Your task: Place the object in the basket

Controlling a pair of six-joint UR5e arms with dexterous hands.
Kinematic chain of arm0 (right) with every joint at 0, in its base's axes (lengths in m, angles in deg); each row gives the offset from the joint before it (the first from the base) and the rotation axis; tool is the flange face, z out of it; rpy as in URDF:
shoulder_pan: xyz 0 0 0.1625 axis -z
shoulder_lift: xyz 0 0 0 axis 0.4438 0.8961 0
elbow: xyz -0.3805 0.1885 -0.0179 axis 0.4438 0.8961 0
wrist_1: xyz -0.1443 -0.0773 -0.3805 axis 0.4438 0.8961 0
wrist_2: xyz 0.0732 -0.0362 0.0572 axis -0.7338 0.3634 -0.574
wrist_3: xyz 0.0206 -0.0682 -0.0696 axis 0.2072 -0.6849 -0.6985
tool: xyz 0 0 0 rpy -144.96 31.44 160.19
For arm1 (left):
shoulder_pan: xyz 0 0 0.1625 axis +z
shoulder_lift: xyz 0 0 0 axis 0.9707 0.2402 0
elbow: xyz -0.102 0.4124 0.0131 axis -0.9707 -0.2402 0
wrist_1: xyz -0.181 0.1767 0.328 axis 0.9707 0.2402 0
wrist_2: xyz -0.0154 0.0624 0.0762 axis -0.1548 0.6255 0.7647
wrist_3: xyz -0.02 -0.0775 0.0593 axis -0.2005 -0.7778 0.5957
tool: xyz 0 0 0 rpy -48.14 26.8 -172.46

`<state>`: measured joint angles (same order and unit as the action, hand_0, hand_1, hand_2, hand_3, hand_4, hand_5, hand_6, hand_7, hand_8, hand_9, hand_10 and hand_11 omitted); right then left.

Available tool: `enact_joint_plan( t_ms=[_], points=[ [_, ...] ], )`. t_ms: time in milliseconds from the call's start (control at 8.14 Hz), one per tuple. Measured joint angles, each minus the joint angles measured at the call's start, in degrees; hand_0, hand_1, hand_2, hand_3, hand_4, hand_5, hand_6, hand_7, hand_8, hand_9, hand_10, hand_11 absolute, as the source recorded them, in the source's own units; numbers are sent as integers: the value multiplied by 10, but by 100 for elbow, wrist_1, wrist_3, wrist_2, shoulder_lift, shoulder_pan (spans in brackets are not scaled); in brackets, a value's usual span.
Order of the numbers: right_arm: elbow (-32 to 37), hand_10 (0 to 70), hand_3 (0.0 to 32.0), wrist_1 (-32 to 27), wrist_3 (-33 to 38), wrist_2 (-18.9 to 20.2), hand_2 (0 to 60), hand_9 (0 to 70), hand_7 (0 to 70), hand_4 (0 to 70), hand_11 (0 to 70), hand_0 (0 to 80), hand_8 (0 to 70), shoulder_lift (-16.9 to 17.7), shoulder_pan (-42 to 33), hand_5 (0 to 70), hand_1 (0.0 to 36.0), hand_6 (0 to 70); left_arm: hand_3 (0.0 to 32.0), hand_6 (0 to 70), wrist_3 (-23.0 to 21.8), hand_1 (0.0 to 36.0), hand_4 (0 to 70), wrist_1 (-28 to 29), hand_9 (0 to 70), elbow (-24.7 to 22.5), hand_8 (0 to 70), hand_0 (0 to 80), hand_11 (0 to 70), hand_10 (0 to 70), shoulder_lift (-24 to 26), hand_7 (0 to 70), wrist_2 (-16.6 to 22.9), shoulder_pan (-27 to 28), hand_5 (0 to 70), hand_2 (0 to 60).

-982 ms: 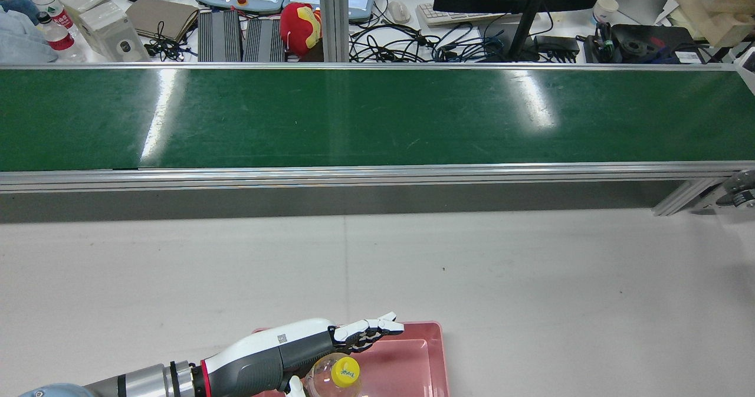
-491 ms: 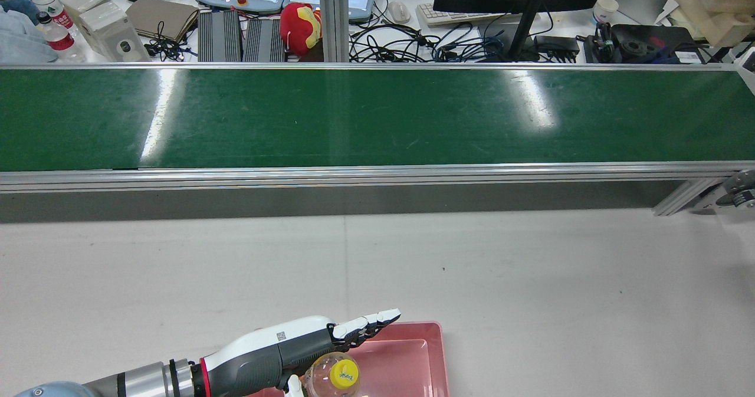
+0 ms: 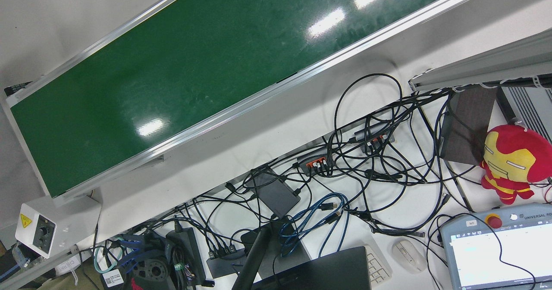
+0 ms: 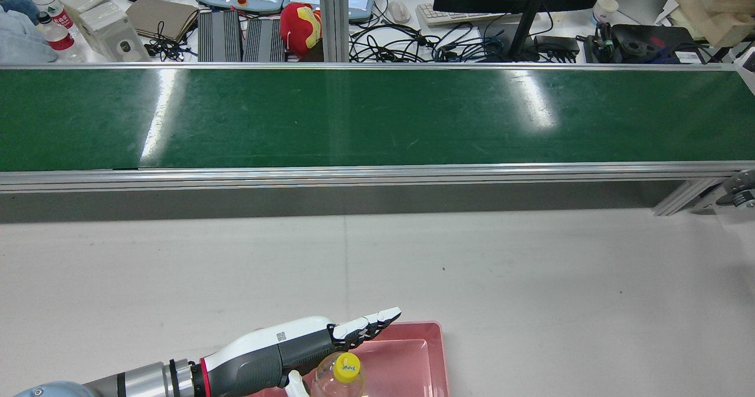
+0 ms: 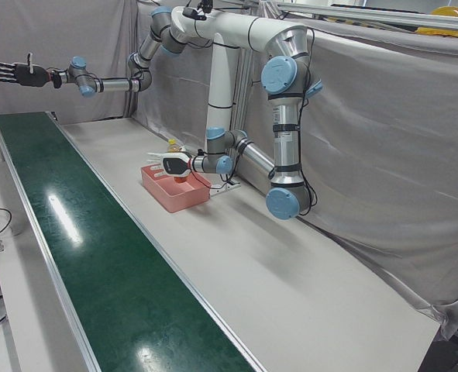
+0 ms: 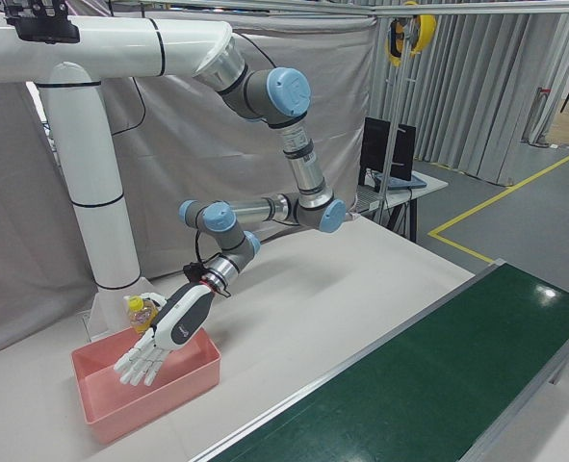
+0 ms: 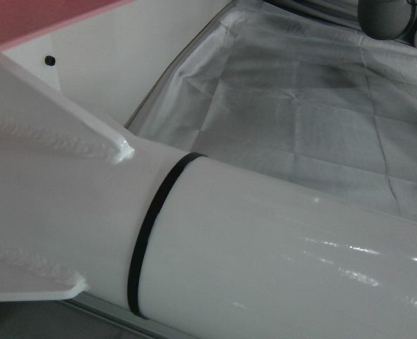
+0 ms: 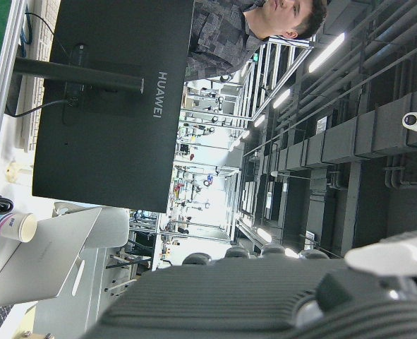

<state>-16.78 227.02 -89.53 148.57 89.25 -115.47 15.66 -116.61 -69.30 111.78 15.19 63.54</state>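
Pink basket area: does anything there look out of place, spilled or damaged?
Nothing looks spilled or damaged. One odd thing: the bottle stands upright against the left hand at the pink basket, though the fingers are stretched out straight. Whether the hand grips it cannot be told.

bottle (image 4: 341, 377) over basket (image 4: 413, 361) — beside hand (image 4: 307, 344)

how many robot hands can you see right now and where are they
2. The left hand is low over the pink basket, next to a yellow-capped bottle. The right hand is raised high, fingers spread, above the far end of the green conveyor belt.
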Motion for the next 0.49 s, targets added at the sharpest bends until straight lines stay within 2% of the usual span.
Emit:
enact_joint_plan(
  t_ms=[123,491],
  points=[
    [0,0,0,0,0,-1,0,0,0,0,0,0,0,0,0,0,0,0,106,0,0,0,0,-4,19,0,19,429,0,0,0,0,2,0,41,0],
    [0,0,0,0,0,2,0,0,0,0,0,0,0,0,0,0,0,0,110,0,-7,0,0,-17,23,-6,23,471,0,0,2,0,3,-34,48,0]
  ],
)
